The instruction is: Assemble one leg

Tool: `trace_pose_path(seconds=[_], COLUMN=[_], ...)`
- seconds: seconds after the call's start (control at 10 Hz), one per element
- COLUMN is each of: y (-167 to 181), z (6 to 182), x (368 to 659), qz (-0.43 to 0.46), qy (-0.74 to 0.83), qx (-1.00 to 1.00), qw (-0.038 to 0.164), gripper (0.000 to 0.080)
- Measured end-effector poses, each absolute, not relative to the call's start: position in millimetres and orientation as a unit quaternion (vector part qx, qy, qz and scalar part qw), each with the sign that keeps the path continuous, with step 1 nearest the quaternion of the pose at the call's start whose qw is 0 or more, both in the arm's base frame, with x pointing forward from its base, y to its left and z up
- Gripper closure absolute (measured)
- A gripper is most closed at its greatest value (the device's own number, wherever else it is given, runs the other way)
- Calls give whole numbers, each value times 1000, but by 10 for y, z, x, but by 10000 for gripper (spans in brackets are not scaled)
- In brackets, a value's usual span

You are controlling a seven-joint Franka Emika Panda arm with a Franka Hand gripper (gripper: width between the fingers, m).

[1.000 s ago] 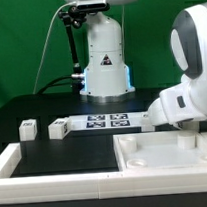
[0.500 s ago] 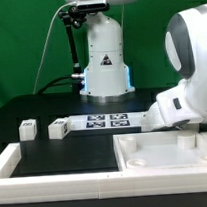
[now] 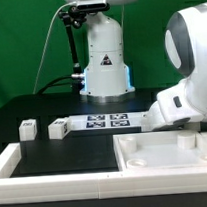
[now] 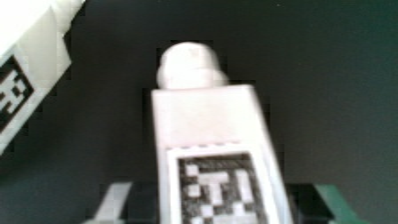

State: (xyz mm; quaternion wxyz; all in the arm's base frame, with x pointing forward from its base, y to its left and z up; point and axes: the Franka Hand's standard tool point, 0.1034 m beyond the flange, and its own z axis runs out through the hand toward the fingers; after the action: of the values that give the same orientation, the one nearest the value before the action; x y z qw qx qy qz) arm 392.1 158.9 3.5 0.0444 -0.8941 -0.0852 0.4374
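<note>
Moved: my arm [image 3: 186,96] has dropped slightly.
Gripper [image 4: 217,205]: clamped on the leg [image 4: 210,120], resting on the dark table [image 3: 54,145] near the tray [image 3: 166,172].
Risk: I judge a tilted peg [image 4: 192,62] jams or slips.

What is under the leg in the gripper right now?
Around the leg, only dark table shows, with a white tagged edge off to one side. The spot straight below is covered by the leg itself; in the exterior view the arm hides it.
</note>
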Motion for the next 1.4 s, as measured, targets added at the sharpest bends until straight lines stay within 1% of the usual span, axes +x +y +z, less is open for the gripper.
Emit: trace_pose_path(seconds=[0.4, 0.5, 0.7, 0.9, 1.0, 1.1, 1.2, 1.3, 1.4], y=[1590, 1577, 1526, 1458, 1456, 1470, 1462, 1480, 1478], z=[36, 81, 460, 760, 800, 742, 752, 711, 661], x=[3921, 3915, 3989, 4035, 4081, 4113, 4077, 4145, 4331], qz=[437, 446, 466, 471, 459, 434, 440, 419, 312], qy=[-85, -86, -89, -87, -86, -84, -85, -83, -78], qx=[-894, -890, -879, -877, -883, -896, -893, -903, -946], qw=[44, 45, 40, 38, 39, 40, 39, 41, 46], gripper=[510, 510, 510, 509, 509, 509, 509, 509, 509])
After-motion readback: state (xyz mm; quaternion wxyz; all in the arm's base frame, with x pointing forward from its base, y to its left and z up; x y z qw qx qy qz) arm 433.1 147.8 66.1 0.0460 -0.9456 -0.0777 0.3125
